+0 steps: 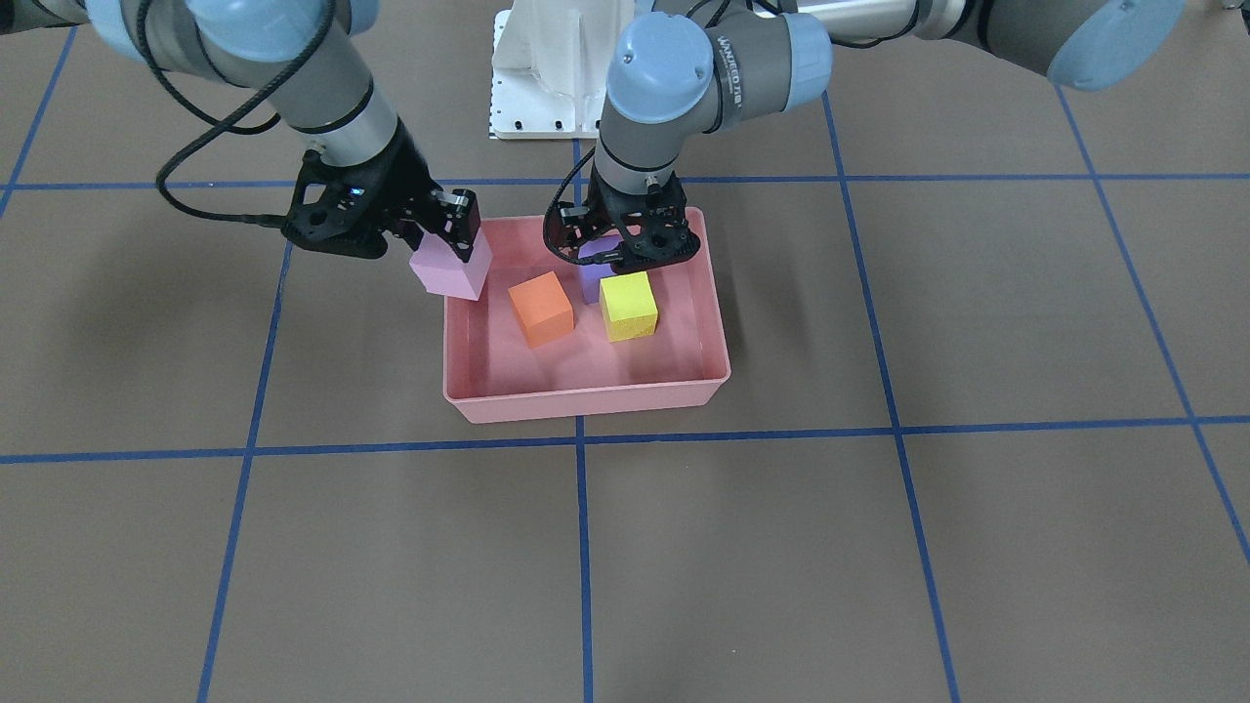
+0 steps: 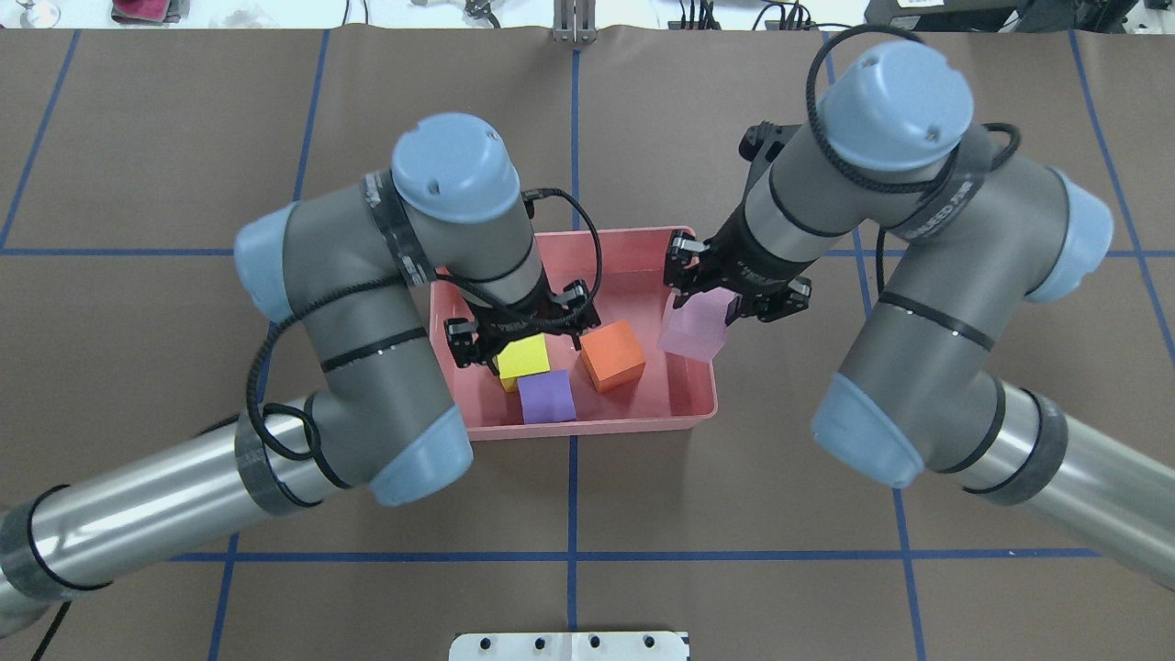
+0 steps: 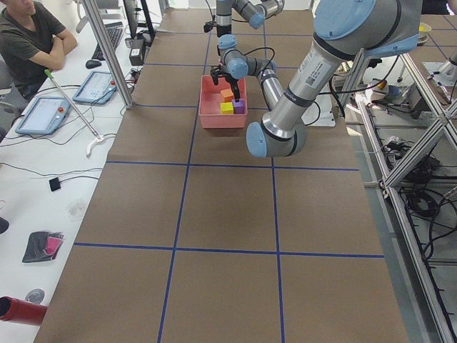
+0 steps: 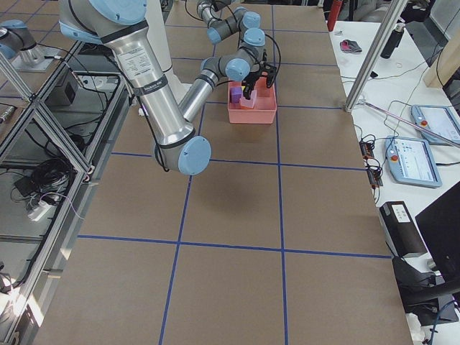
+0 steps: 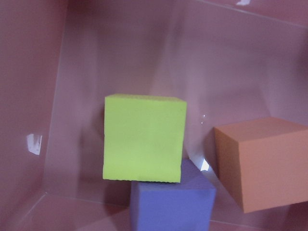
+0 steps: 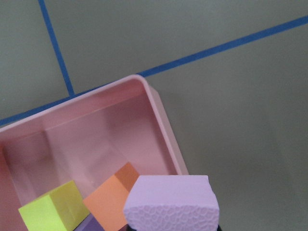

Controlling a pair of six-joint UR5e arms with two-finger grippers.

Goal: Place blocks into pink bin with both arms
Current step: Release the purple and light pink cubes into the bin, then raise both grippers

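1. Right now the pink bin [image 1: 586,395] stands on the brown tabletop [image 1: 879,547]. Two blue tape lines cross just off the bin's long wall on the side away from the robot.
2. Three cubes lie inside the bin.
   - The orange cube [image 1: 540,308] sits near the bin's middle, turned askew to its walls.
   - The yellow-green cube [image 1: 628,306] is in the half of the bin toward the left arm's end.
   - The purple cube [image 2: 547,397] is close to the bin's long wall on the robot's side.
3. The left arm [image 2: 367,303] reaches over the bin, and the left claw [image 1: 625,249] hangs above the bin's walls, over the yellow-green and purple cubes.
4. The left claw's jaws look spread wide and grip nothing. In the left wrist view both of those cubes show bare sides, with no finger on them.
5. The right arm [image 2: 918,229] comes in at the bin's other end. The right claw [image 1: 451,244] is closed on the light pink cube [image 1: 451,271], pinching its upper part so that the cube hangs tilted.
6. The light pink cube is raised over the bin's short end wall on the right arm's side, partly above the inside and partly above the rim. I cannot tell whether it touches the rim.
7. The white base [image 1: 547,68] stands beyond the bin's robot-side wall, well apart from it.
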